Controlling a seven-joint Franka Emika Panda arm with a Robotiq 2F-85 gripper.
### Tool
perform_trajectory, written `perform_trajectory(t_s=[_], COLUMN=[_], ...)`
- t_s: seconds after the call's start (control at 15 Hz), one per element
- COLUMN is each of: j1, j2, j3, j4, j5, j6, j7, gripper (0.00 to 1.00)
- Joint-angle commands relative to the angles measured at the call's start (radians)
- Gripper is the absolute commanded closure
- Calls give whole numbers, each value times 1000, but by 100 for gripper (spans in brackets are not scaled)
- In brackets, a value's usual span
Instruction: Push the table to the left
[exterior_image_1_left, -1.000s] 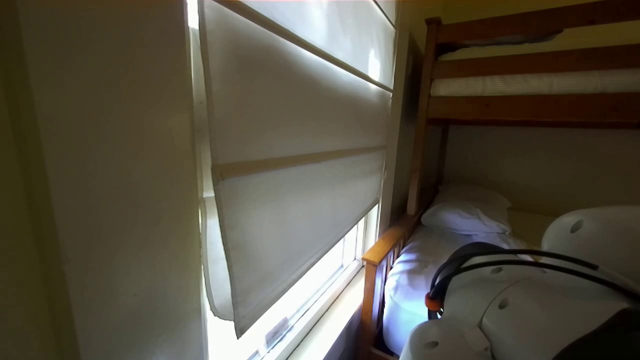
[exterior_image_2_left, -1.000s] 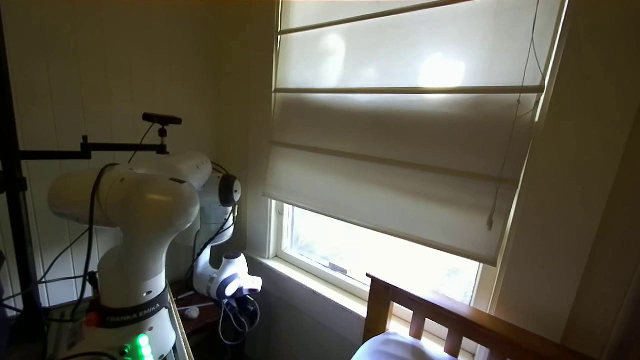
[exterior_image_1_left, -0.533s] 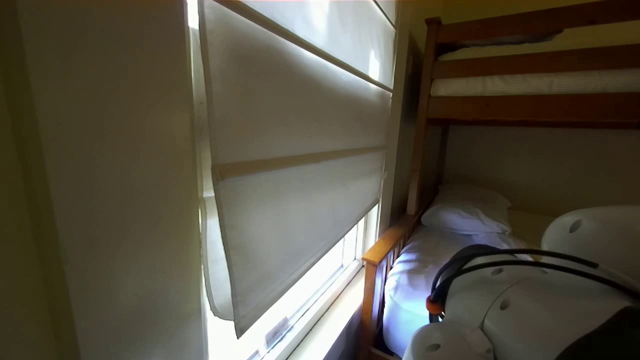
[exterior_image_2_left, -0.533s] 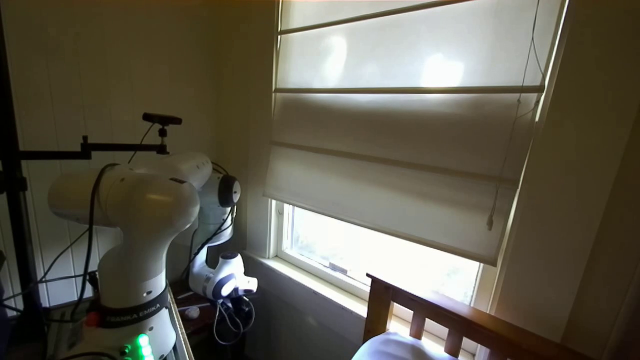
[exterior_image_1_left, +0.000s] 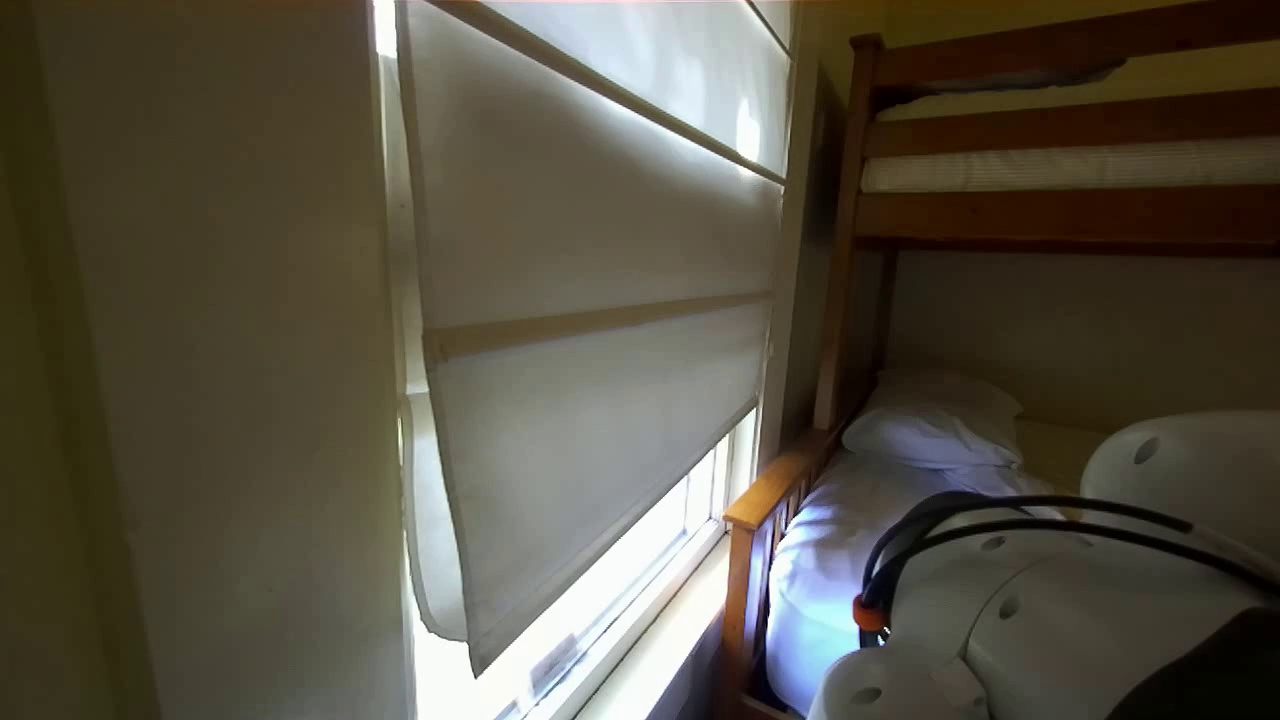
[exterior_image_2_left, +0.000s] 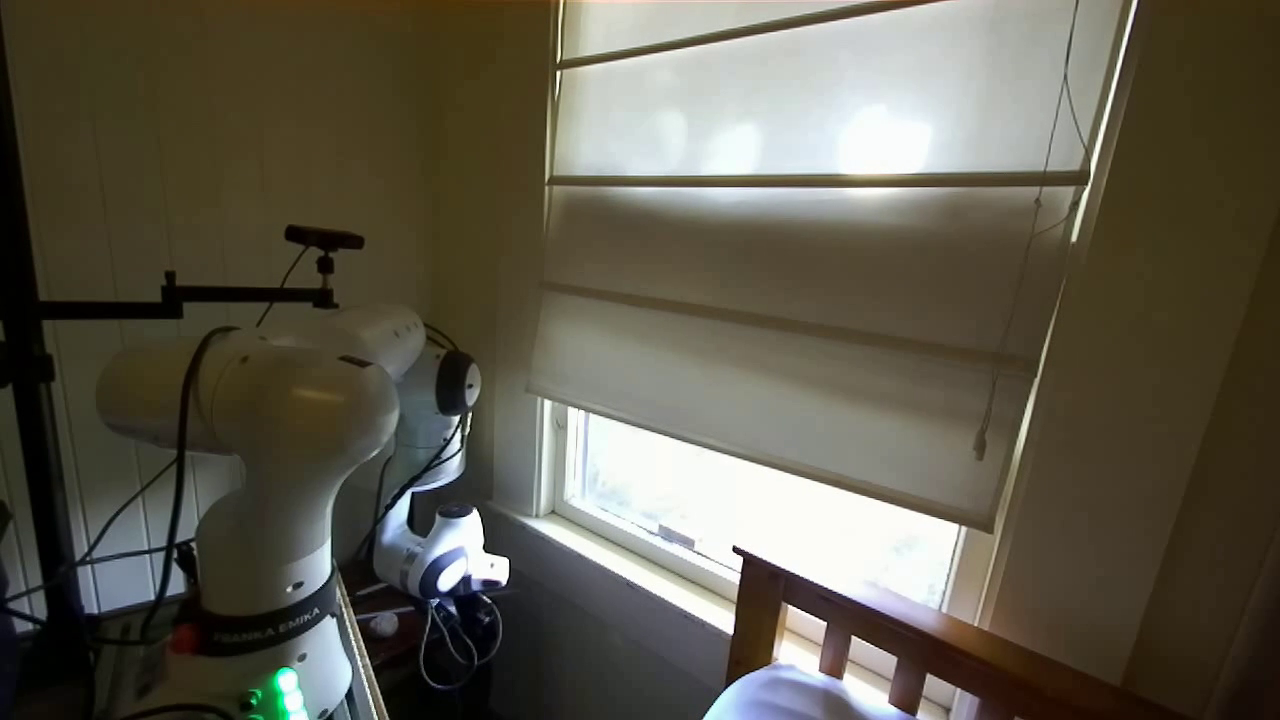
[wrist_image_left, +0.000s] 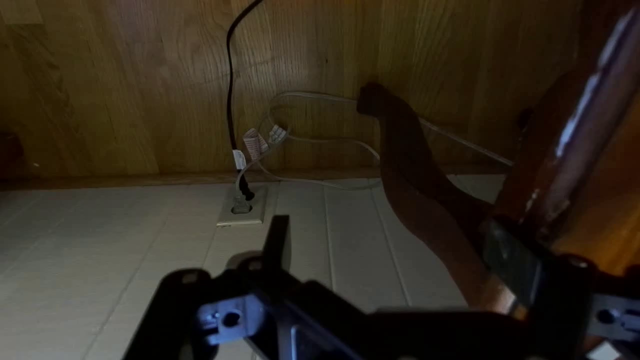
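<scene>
- So the gripper (wrist_image_left: 392, 240) has its fingers (wrist_image_left: 510, 260) spread wide, nothing clamped. Edge of the table (wrist_image_left: 590, 130) is at 2 o'clock in the wrist view, near the finger at 4; can't tell if they touch.
- I'd lay that finger flat on the edge and lean steadily toward 3. Jab it and it'll probably twist.
- White cord (wrist_image_left: 320, 94) at 12 runs past the table leg (wrist_image_left: 425, 200), might snag.
- Outlet (wrist_image_left: 242, 212) between 8 and 9, black cord (wrist_image_left: 230, 95) near 10: likely clear.
- In an exterior view the robot's stand (exterior_image_2_left: 364, 658), between 7 and 8, is just beside the table: probably limits travel.
</scene>
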Motion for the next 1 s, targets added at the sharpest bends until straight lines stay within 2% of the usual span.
perform_trajectory(t_s=[0.0,0.33,0.47,0.6,0.67,0.8,0.93], j1=[-64,-216,-251,-257,-246,-156,-86], j2=[0,0,0,-3,-6,20,-7], j3=[72,202,233,251,247,156,56], j4=[25,46,51,54,59,104,67], j5=[-56,-162,-189,-199,-189,-153,-120], j6=[-4,-40,-69,-93,-101,-92,-43], j7=[-4,-42,-44,-38,-26,16,50], gripper=[0,0,0,0,0,0,0])
